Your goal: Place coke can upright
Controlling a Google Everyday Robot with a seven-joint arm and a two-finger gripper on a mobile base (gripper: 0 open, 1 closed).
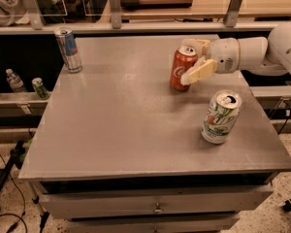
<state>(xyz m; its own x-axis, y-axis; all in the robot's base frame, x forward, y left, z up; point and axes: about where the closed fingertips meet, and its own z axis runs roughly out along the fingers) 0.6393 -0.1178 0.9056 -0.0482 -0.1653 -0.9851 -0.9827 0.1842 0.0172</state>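
With its two cream fingers open by the orange-red aluminium coke can (177, 71), the gripper (188, 62) reaches in from the right over the far side of the grey surface (121, 125). The can looks upright, base seemingly down, well apart from the white-and-green soda can (221, 116). Best play, I'd say: back away straight without nudging it.

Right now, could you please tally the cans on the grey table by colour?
Orange-red: 1, the coke can, by the open claw at the far right of the table.
white-and-green can: 1
blue-and-silver can: 1
Total: 3 cans
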